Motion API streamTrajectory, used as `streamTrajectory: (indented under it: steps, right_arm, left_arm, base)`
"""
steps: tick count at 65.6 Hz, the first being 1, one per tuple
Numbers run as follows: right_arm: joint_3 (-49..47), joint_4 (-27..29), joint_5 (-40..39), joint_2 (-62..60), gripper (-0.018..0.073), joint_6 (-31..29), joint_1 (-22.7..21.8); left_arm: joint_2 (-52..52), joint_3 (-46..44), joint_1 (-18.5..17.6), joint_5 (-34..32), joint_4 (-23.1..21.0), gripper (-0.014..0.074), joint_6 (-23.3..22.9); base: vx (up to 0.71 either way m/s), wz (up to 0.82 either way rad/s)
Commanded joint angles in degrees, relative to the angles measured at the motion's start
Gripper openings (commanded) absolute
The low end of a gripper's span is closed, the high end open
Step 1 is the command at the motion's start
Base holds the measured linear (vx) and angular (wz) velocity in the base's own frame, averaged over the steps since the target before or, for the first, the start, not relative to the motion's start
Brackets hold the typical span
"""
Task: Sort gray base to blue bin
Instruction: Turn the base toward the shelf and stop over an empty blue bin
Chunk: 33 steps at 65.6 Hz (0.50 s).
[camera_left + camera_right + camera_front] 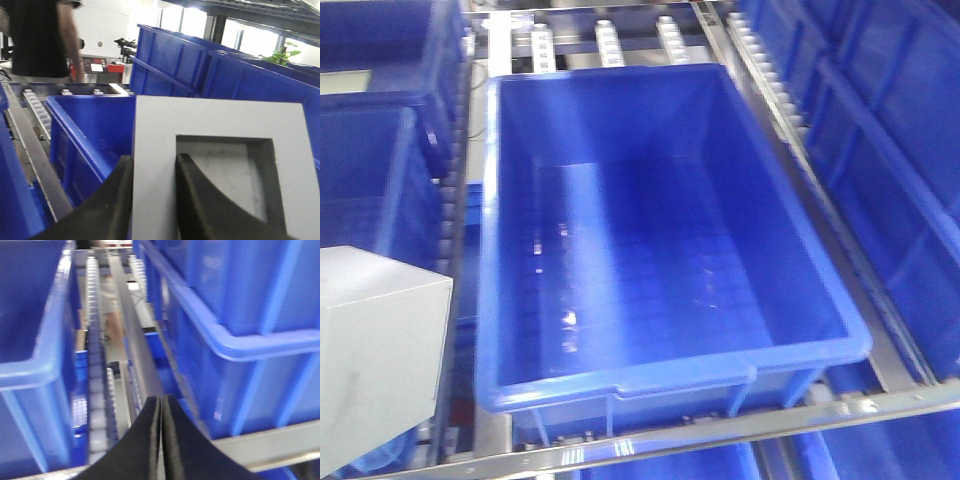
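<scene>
Grip comes first: the left pincer (154, 170) is clamped on the gray base (375, 360), with one finger (122, 185) against the outer face and the other finger (192, 190) dipped into the square recess. The thin wall between them is what gets pinched. That hold makes sense, since the block looks too wide to span whole and the recess edge offers a narrow lip to bite.

From the front view, the block hangs just outside the blue bin (670, 375), off its left front corner and apparently above rim height. It is not yet over the opening. The bin sits open-topped on a roller rack (820, 400) among neighbouring crates (880, 150), and its floor shows nothing inside.

By my reading the carry is under way and the drop remains. The block likely needs to travel inward past the bin's left rim before release, or it could catch the rim.

The right pincer (161, 405) has its fingers pressed together on nothing, apparently kept out of the way beside the crates.
</scene>
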Motion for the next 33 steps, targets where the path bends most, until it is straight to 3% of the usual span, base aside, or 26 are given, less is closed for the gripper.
streamTrajectory:
  steps: [1, 33]
  right_arm:
    - [0.1, -0.5, -4.3, 0.2, -0.0005, -0.5, 0.0]
    - [0.1, -0.5, -4.3, 0.2, -0.0005, -0.5, 0.0]
  left_arm:
    - [0.6, -1.6, -0.4, -6.2, -0.3, 0.0003, -0.4]
    - [0.6, -1.6, -0.4, -6.2, -0.3, 0.0003, -0.4]
  base:
    - [0.04, 0.25]
    - [0.02, 0.25]
